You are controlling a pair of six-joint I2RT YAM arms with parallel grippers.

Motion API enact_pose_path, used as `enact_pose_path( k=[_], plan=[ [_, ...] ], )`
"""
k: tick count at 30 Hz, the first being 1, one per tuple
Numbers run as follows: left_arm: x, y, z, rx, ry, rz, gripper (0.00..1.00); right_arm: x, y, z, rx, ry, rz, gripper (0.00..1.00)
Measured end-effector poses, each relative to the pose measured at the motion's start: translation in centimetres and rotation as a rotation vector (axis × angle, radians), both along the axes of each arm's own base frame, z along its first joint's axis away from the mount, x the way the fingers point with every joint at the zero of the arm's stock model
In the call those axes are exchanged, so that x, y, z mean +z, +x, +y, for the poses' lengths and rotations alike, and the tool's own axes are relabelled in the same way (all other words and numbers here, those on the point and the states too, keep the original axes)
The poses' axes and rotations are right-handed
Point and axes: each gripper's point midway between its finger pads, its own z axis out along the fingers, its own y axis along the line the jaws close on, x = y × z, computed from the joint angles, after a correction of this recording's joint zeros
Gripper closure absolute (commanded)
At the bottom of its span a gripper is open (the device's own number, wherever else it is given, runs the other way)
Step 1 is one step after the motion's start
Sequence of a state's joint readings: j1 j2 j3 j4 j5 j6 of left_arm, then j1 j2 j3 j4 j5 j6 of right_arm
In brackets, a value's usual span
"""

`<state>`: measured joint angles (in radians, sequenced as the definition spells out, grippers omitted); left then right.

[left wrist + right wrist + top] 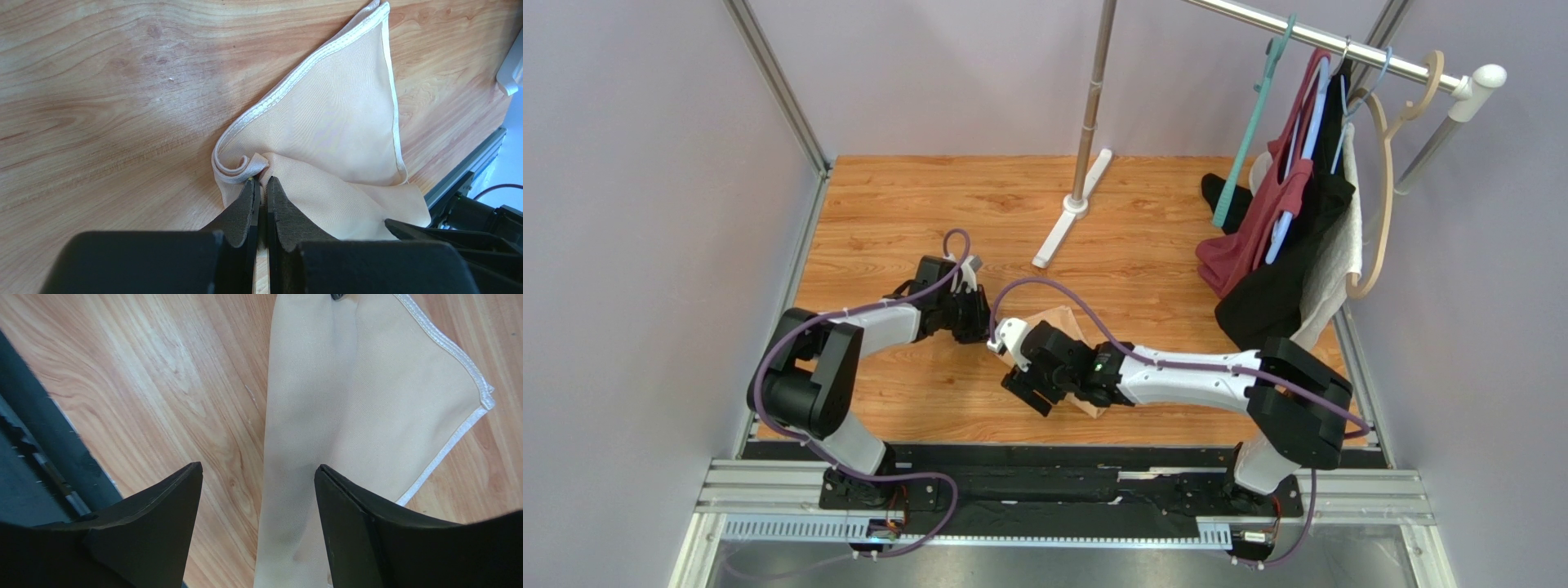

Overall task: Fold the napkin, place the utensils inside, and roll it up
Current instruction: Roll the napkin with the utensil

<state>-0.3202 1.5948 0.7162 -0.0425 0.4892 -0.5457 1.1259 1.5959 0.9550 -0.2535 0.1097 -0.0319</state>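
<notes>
the thin peach-tan fabric napkin (1066, 321) lies folded into a rough triangle on the light-brown wooden table (891, 221), just below the middle of the overhead view and between the two arms. in the left wrist view the napkin (331, 135) spreads from the centre to the upper right, its white stitched hem running up to a point at the top edge. the left gripper (261, 184) has its black jaws drawn almost together, only a sliver between them, and their tips pinch a small curled fold at the napkin's lower left corner. the right gripper (258, 471) has its jaws spread wide with nothing between them, above the napkin (344, 404), which runs from the bottom centre to the top right of that view. overhead, the right gripper (1032, 380) sits just below and right of the left gripper (983, 321). a metal pole (1090, 110) with a white foot stands at top centre, and dark red, black and white garments (1284, 233) hang at the upper right.
</notes>
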Motion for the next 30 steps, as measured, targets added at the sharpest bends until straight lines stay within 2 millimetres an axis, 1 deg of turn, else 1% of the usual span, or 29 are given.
enact_pose_path(
  k=[5, 10, 14, 16, 17, 18, 20, 21, 22, 24, 25, 28, 30],
  plan=[
    [-0.1, 0.1, 0.0, -0.001, 0.004, 0.011, 0.96, -1.7, 0.2, -0.3, 0.004, -0.093, -0.109, 0.31],
    [-0.1, 0.0, 0.0, -0.002, 0.006, 0.015, 0.96, -3.4, 1.2, -0.8, -0.013, -0.167, -0.171, 0.32],
    [-0.1, -0.1, 0.0, -0.006, 0.005, 0.015, 0.95, -3.5, 2.1, -0.5, -0.033, -0.163, -0.202, 0.33],
    [-0.1, -0.1, -0.1, -0.011, 0.003, 0.014, 0.94, -3.5, 2.6, -0.3, -0.042, -0.154, -0.205, 0.34],
    [-0.1, -0.1, -0.1, -0.012, 0.003, 0.013, 0.94, -3.5, 2.9, -0.2, -0.049, -0.147, -0.205, 0.37],
    [-0.1, -0.1, -0.1, -0.013, 0.004, 0.013, 0.94, -3.5, 3.1, -0.2, -0.053, -0.139, -0.200, 0.44],
    [-0.1, -0.1, -0.1, -0.017, 0.002, 0.012, 0.90, -3.7, 3.7, -0.3, -0.066, -0.129, -0.187, 0.55],
    [-0.1, -0.1, -0.1, -0.017, 0.002, 0.012, 0.88, -3.8, 4.1, -0.4, -0.076, -0.121, -0.173, 0.65],
    [-0.1, -0.1, -0.1, -0.017, 0.001, 0.012, 0.78, -3.9, 4.2, -0.4, -0.080, -0.114, -0.162, 0.69],
    [0.0, -0.1, -0.1, -0.020, 0.002, 0.008, 0.62, -4.2, 4.5, -0.4, -0.084, -0.099, -0.132, 0.76],
    [0.0, -0.1, -0.1, -0.020, 0.003, 0.005, 0.50, -4.3, 4.6, -0.4, -0.085, -0.088, -0.113, 0.78],
    [0.6, 0.1, 0.2, -0.004, 0.015, -0.012, 0.39, -4.4, 4.7, -0.2, -0.080, -0.050, -0.051, 0.80],
    [1.7, 0.6, 0.8, 0.025, 0.038, -0.055, 0.36, -4.3, 4.8, 0.0, -0.078, -0.006, 0.010, 0.80]
  ],
)
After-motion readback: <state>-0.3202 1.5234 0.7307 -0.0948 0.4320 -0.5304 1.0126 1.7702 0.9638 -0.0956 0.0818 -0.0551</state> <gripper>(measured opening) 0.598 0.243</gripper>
